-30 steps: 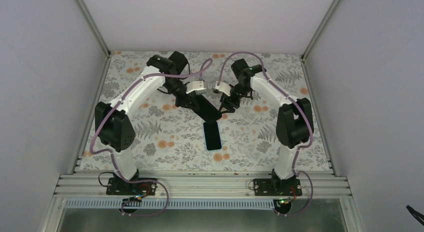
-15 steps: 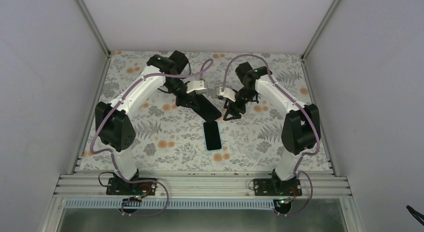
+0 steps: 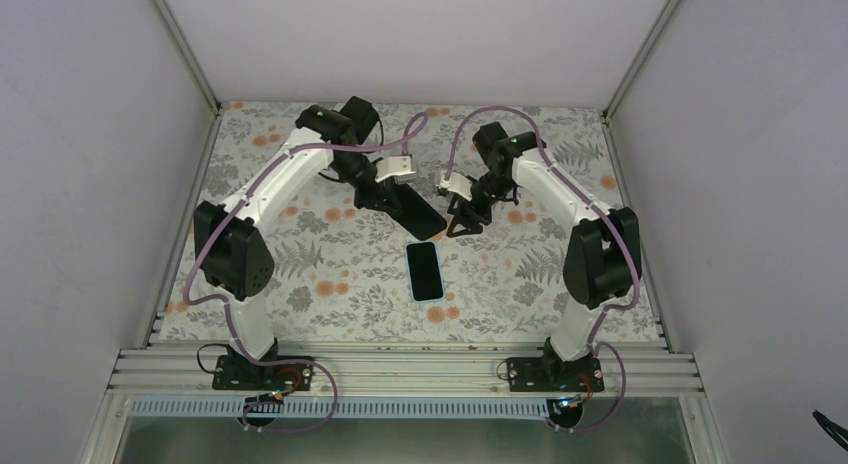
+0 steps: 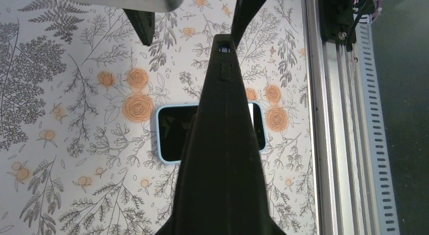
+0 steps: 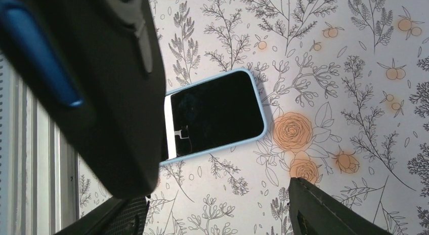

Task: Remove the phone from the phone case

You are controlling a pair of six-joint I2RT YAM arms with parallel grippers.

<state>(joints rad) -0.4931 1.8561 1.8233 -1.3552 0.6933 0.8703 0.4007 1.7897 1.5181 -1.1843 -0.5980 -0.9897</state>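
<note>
The phone, black screen with a light-blue rim, lies flat on the floral table, screen up. It also shows in the left wrist view and in the right wrist view. My left gripper is shut on the black phone case and holds it tilted above the table, behind the phone. In the left wrist view the case stands edge-on and hides the left gripper's fingers. My right gripper is open and empty, just right of the case. The case with its blue button fills the left of the right wrist view.
The floral table cover is bounded by white walls at the back and sides and by an aluminium rail at the near edge. The right gripper's fingers show at the top of the left wrist view.
My right gripper has drawn back to the right. My left gripper has pulled the case slightly back. The phone has not moved.
</note>
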